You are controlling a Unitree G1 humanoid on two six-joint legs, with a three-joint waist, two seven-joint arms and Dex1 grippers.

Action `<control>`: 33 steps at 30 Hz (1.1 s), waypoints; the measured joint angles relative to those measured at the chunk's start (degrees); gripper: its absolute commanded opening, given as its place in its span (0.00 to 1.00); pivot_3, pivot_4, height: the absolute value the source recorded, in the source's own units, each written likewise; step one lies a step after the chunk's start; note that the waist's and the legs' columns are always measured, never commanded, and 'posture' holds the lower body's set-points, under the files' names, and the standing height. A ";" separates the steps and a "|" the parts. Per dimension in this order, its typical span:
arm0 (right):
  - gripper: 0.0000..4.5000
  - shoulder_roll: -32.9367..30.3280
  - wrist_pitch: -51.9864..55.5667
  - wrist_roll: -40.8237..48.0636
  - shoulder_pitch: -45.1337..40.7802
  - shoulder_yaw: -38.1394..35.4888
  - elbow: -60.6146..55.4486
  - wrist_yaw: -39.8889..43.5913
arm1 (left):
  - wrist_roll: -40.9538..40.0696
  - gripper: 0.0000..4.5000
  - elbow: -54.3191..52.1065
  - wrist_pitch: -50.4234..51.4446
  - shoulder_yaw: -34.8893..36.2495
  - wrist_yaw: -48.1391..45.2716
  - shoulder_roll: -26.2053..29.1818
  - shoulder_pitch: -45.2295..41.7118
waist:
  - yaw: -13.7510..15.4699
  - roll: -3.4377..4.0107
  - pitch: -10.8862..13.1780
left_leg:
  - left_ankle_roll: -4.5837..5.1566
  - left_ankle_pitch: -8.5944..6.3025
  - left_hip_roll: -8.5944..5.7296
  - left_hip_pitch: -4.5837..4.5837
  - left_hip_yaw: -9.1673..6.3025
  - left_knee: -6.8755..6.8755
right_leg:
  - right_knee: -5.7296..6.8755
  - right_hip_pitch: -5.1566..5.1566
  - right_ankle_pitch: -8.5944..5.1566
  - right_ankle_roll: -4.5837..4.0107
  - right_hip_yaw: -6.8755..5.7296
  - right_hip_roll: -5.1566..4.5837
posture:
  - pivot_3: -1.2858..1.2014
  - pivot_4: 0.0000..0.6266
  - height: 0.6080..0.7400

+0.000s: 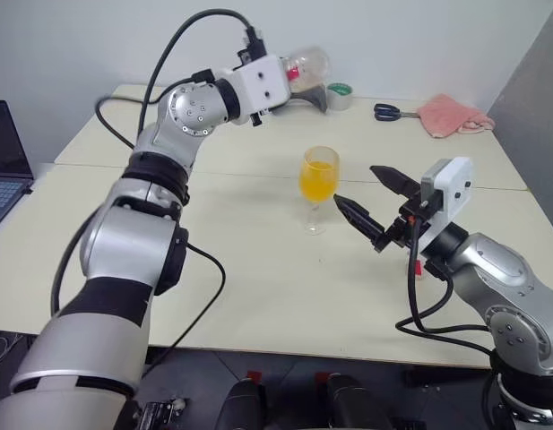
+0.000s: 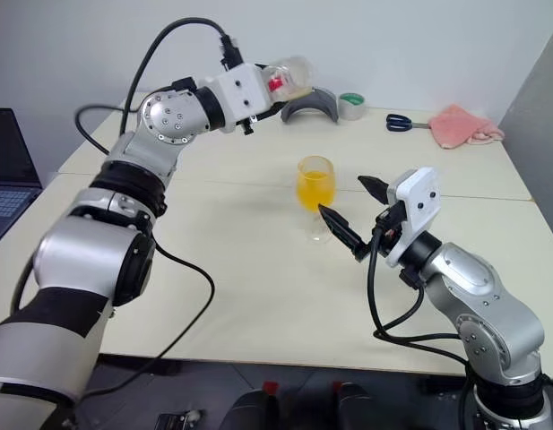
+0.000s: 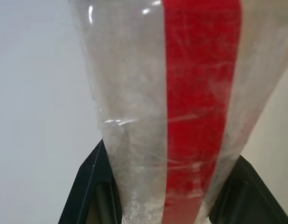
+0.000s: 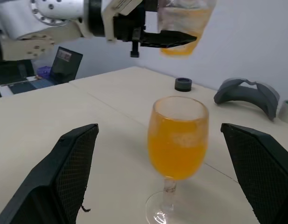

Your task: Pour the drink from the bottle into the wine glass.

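Wine glass (image 1: 318, 184) stands upright on the table (image 1: 258, 269), bowl mostly full of orange drink (image 4: 177, 149). Left gripper (image 4: 169, 38) is clamped on the bottle (image 1: 305, 70), held in the air above and behind the glass, long axis lying near level; a little drink remains inside. Right gripper (image 1: 373, 205) sits just beside the glass, jaws spread wide, holding nothing, glass between its fingers' line of sight. Judgement: pour looks essentially done; the bottle needs righting and setting down clear of the glass.
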 measured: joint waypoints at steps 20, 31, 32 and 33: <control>1.00 -4.79 0.24 2.82 7.38 -0.66 -3.19 7.47 | -21.53 0.39 -41.37 38.79 20.24 19.20 -7.60 39.89 | 0.02 -0.06 -0.04 | 0.07 0.01 -0.07 0.00 -0.73 0.92 | 0.71 0.35 -0.15 0.25 -0.42 -0.33 | 0.52 0.24 1.00; 1.00 -4.57 -0.36 3.23 8.62 -1.11 -3.46 7.30 | -21.63 0.39 -43.31 37.02 20.51 20.16 -6.92 44.25 | 0.29 -0.08 -0.04 | 0.07 0.01 -0.11 0.00 -0.74 0.91 | 0.68 0.37 -0.15 0.25 -0.45 -0.33 | 0.52 0.24 1.00; 1.00 -4.51 -0.39 3.24 8.62 -1.11 -3.48 7.26 | -21.50 0.39 -43.31 36.73 20.29 20.09 -6.82 44.29 | 0.29 -0.08 -0.05 | 0.08 0.01 -0.11 0.00 -0.74 0.91 | 0.67 0.38 -0.15 0.25 -0.44 -0.33 | 0.52 0.24 1.00; 1.00 -4.40 -0.41 3.24 8.63 -1.10 -3.50 7.19 | -21.44 0.39 -43.31 36.28 20.06 20.03 -6.80 44.39 | 0.29 -0.08 -0.05 | 0.07 0.01 -0.11 0.00 -0.73 0.91 | 0.67 0.38 -0.15 0.25 -0.44 -0.33 | 0.52 0.24 1.00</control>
